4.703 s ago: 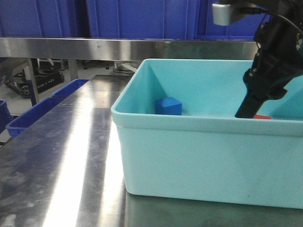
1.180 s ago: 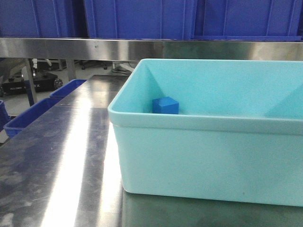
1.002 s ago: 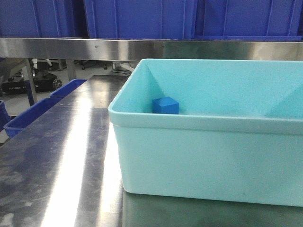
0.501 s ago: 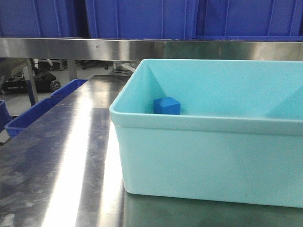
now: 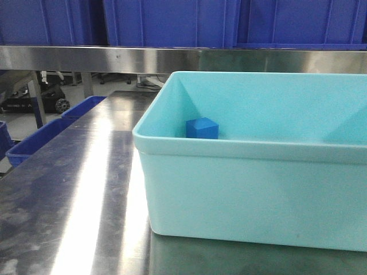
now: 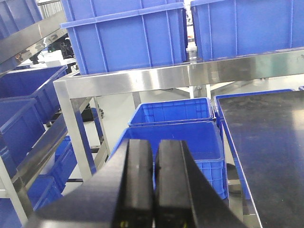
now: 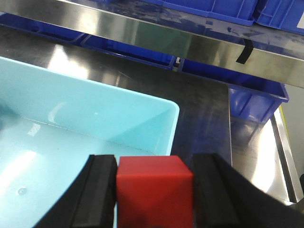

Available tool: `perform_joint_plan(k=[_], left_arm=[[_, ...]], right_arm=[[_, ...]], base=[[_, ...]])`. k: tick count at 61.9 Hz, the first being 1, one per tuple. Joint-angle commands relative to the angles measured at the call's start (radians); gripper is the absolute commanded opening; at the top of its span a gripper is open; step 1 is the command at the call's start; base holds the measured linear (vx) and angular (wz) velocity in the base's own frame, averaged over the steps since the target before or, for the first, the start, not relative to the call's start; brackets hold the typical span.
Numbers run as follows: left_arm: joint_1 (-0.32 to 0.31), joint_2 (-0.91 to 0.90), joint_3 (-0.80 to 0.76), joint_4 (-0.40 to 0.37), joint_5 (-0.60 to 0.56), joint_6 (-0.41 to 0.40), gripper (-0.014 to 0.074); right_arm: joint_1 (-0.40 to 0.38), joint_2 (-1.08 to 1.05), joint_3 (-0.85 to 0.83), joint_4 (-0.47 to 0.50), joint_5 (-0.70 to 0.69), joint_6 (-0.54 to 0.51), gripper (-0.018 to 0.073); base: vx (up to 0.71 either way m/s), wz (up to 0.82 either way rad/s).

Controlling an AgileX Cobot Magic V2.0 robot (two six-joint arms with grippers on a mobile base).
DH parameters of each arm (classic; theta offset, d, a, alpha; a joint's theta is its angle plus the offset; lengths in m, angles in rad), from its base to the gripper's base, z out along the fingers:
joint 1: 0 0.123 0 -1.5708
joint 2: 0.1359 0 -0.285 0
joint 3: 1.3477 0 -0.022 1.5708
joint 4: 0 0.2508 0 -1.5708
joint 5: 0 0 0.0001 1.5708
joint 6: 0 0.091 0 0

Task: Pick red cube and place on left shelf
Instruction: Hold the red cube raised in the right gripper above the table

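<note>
Being held above the smooth pale-turquoise plastic bin (image 7: 174, 110), the small matte solid-red cube (image 7: 154, 183) is being pinched between the black pads of the right gripper (image 7: 154, 191). That gripper, down inside the bin seconds ago, is no longer being seen in the front view, so the pick is being judged done and the placing outstanding. The left gripper (image 6: 153, 185) is being kept pressed together, empty, facing the brushed stainless-steel rack (image 6: 72, 118). The sharp-edged blue cube (image 5: 202, 128) is being left in the bin.
</note>
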Motion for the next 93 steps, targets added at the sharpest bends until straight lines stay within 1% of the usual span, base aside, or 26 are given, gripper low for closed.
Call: perform_joint_plan(k=[1, 93], left_arm=[[-0.005, 0.0, 0.022, -0.005, -0.09, 0.001, 0.0106], [-0.005, 0.0, 0.022, -0.005, -0.09, 0.001, 0.0106]], right_arm=[[-0.006, 0.0, -0.028, 0.001, -0.095, -0.001, 0.0058], [-0.006, 0.0, -0.028, 0.001, -0.095, -0.001, 0.0058]], base=[[0.0, 0.0], [0.0, 0.01]])
